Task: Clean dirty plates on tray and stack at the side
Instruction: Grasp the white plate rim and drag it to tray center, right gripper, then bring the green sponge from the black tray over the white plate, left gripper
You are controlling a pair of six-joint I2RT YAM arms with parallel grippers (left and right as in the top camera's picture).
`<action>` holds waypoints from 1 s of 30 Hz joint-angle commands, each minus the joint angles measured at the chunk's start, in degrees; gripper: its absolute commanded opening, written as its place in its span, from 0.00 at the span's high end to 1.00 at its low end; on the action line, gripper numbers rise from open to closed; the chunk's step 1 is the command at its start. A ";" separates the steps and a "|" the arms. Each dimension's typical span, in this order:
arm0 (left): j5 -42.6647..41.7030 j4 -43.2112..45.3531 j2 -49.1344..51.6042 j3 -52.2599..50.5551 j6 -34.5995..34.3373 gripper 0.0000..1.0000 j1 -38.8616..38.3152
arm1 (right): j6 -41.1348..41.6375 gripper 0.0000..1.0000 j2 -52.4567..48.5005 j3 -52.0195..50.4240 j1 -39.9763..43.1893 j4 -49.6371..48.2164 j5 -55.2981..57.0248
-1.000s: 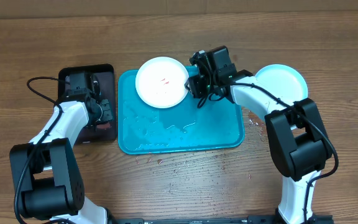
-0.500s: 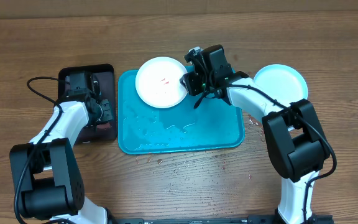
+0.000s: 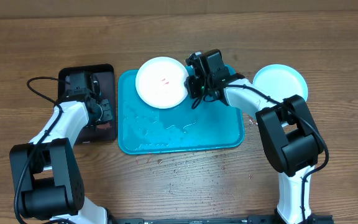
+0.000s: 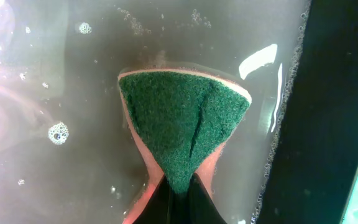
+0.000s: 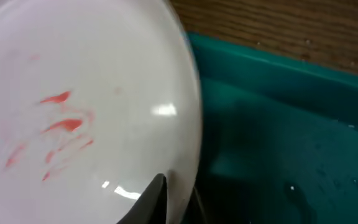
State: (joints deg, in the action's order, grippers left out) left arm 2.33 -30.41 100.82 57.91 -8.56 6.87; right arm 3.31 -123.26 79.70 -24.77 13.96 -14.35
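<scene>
Jaws of left gripper [image 4: 178, 198] closed on green scouring sponge [image 4: 182, 118], sitting in soapy water in small black tray [image 3: 107, 70]. Jaws of right gripper [image 5: 176, 202] pinch rim of round white plastic plate [image 3: 160, 82] at back-left corner of big turquoise rectangular tray [image 3: 222, 130]. Light-teal plate [image 3: 279, 81] on wooden tabletop [image 3: 328, 37], right of tray. Red smears clearest in right wrist view.

black tray [image 3: 106, 68] on wooden table [image 3: 36, 37] | green sponge [image 4: 182, 118] in its bubbly water [image 4: 55, 93]

I count two plates, a white plate [image 3: 161, 82] and a teal plate [image 3: 279, 81], one turquoise tray [image 3: 216, 134], one black tray [image 3: 106, 71], one sponge [image 4: 185, 118]
</scene>
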 commanded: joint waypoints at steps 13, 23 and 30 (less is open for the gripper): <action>-8.48 0.44 -11.98 1.77 2.80 0.96 -0.07 | -5.25 0.94 8.41 1.18 0.07 21.00 1.66; -17.62 1.49 -12.70 1.77 -1.40 0.96 -12.00 | -5.05 0.93 8.39 1.16 0.09 22.01 1.70; -16.81 8.17 -9.94 1.77 -8.94 0.96 -24.22 | -5.05 0.93 8.37 1.05 0.09 23.82 1.70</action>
State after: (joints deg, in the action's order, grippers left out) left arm -13.37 -24.16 89.10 58.65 -12.14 -13.63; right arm -1.52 -117.14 79.94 -24.73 37.76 -12.69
